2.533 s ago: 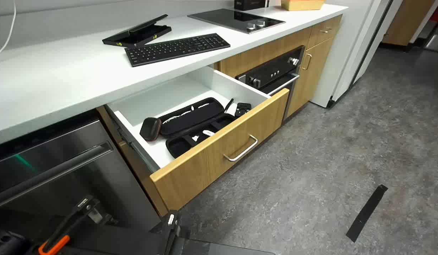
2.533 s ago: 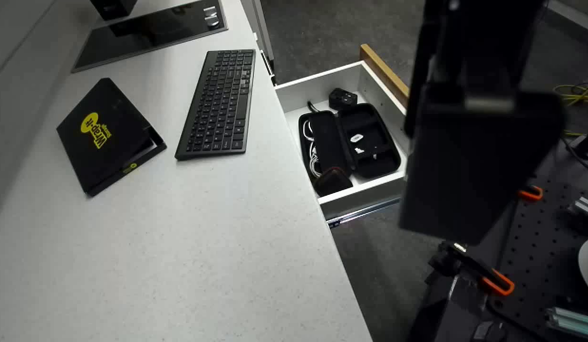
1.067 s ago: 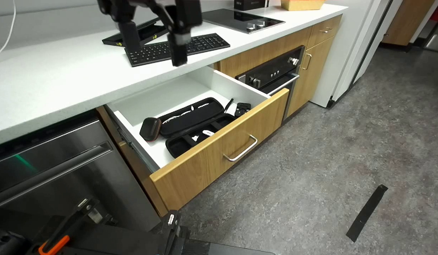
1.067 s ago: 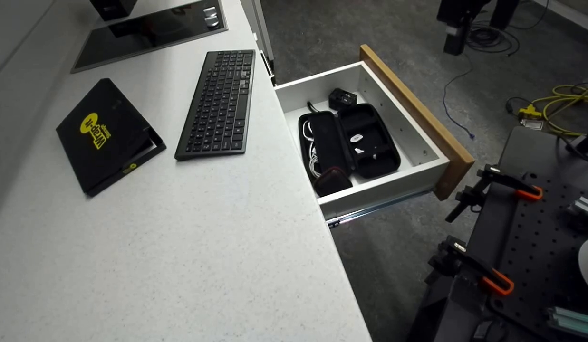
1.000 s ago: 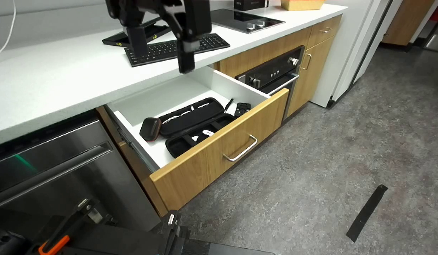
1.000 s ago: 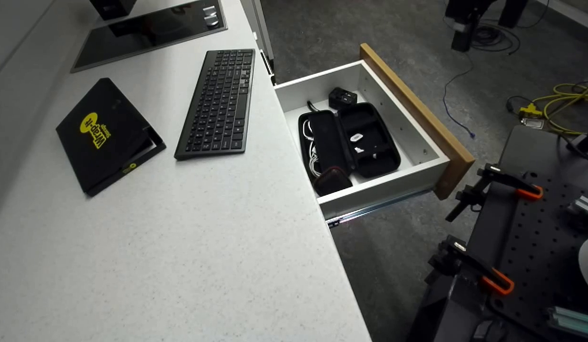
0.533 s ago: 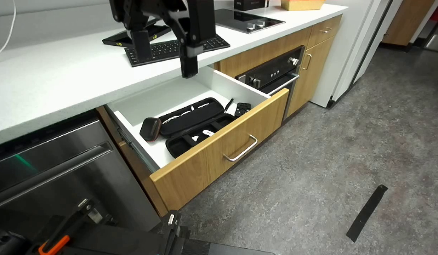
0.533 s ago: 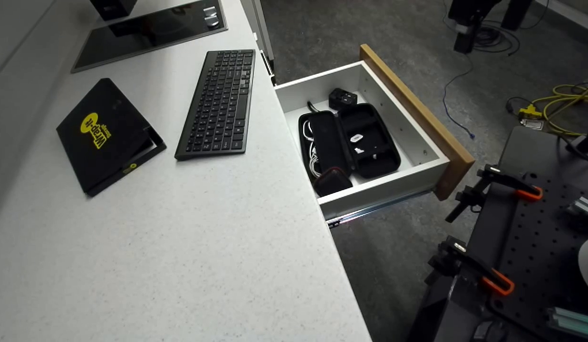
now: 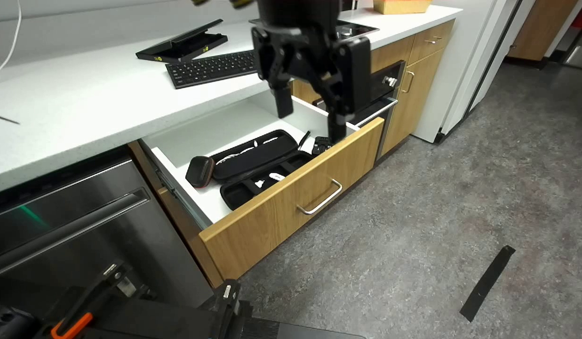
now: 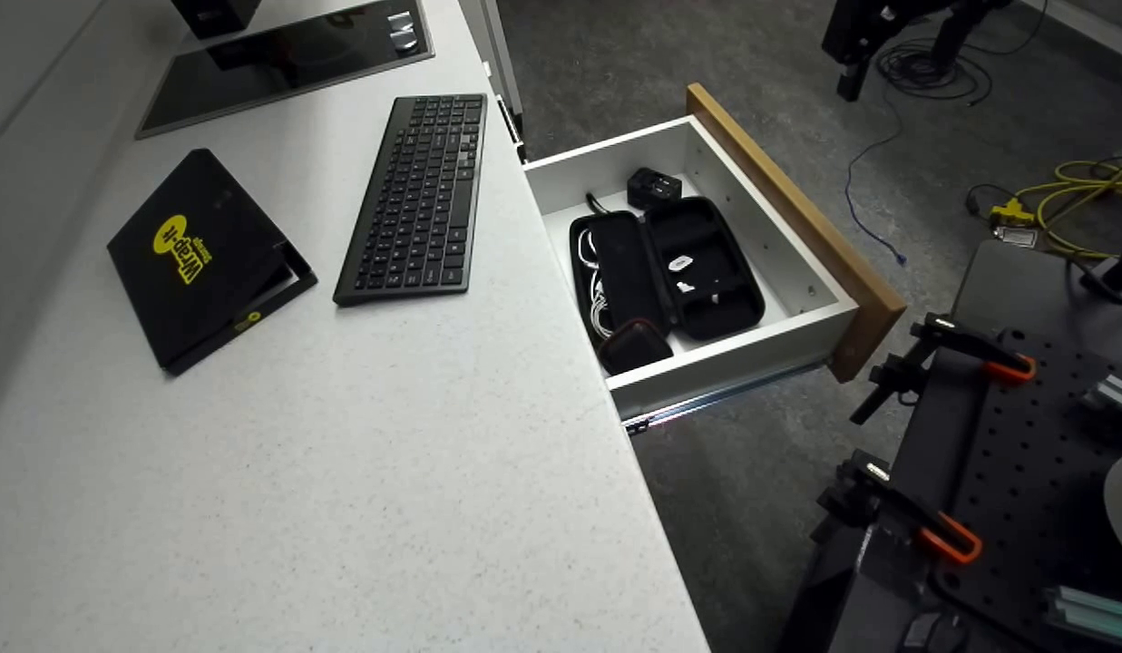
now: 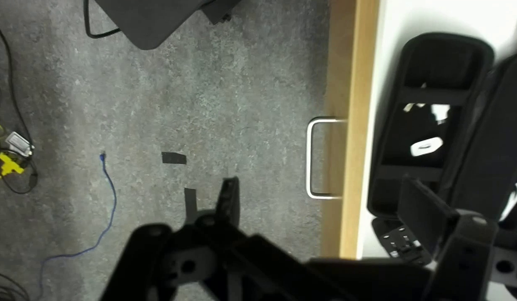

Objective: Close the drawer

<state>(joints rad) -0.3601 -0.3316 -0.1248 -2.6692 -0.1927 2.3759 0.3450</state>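
The drawer stands pulled far out, with its wood-grain front (image 9: 276,219) facing the floor; it shows in the other views too (image 10: 796,218) (image 11: 355,146). Its silver bar handle (image 9: 321,200) shows in the wrist view (image 11: 309,159). Inside lie an open black case (image 9: 258,162), a small black case (image 10: 635,346) and a black adapter (image 10: 654,189). My gripper (image 9: 311,121) is open and empty, held above the drawer front's far end in this exterior view. In the wrist view the gripper (image 11: 327,202) has the front's top edge between its spread fingers, apparently lower down.
The white counter (image 10: 343,472) overhangs the drawer and bears a keyboard (image 10: 420,195) and a black box (image 10: 207,263). The black oven (image 9: 382,92) is on one side, a steel dishwasher (image 9: 83,221) on the other. A black base with clamps (image 10: 1023,435) stands near the drawer front's corner.
My gripper came into view over the counter, then moved right and down in an exterior view to over the drawer's front end. It stays open. The drawer has not moved.
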